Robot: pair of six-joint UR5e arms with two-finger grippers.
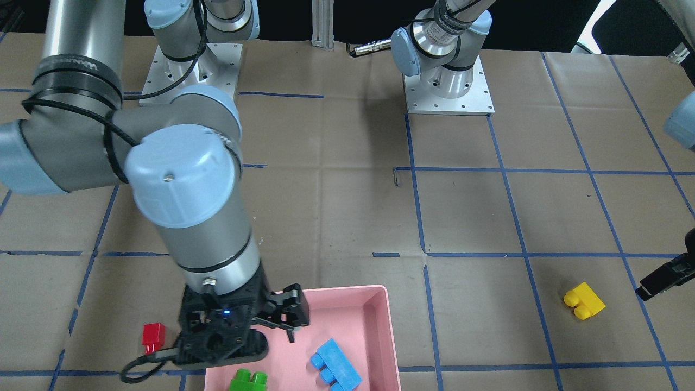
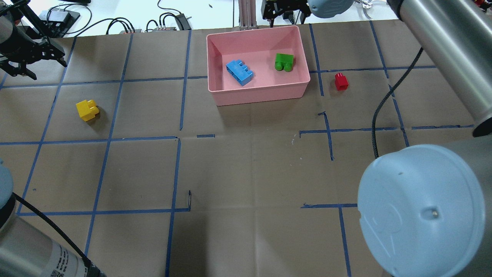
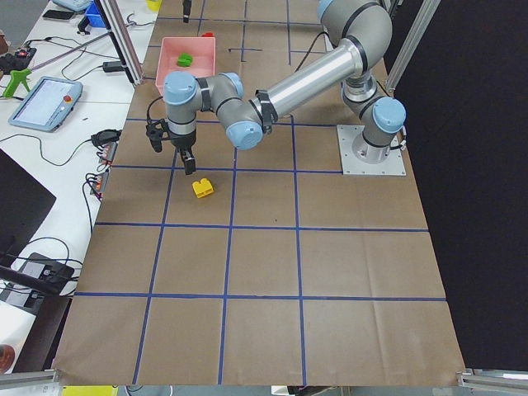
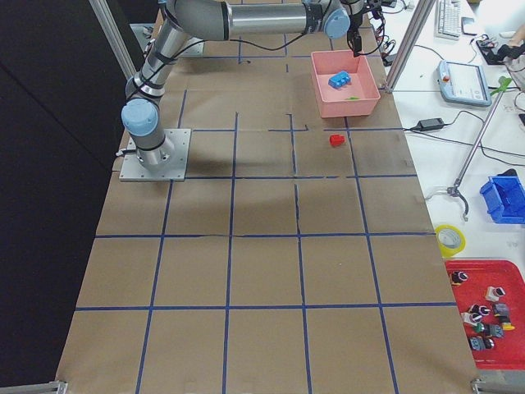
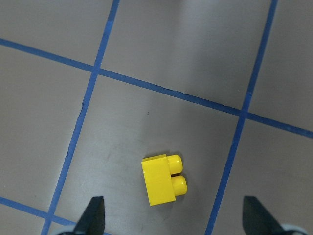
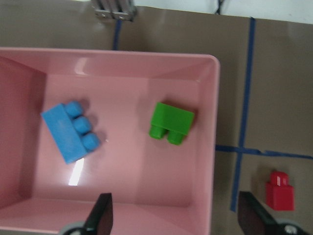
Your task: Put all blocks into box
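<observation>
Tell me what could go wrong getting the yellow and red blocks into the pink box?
The yellow block lies on its side, studs toward one finger of the open left claw. Squeezing round studs might make it twist or pop out. It is also far from the pink box, so a loose grip could drop it on the way. The red block is small and near the box wall, so the open right claw might nudge the box.

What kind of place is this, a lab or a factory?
Probably a robotics lab: a paper-covered table gridded with blue tape, arms bolted to metal base plates, and a teach pendant on the side bench.
</observation>
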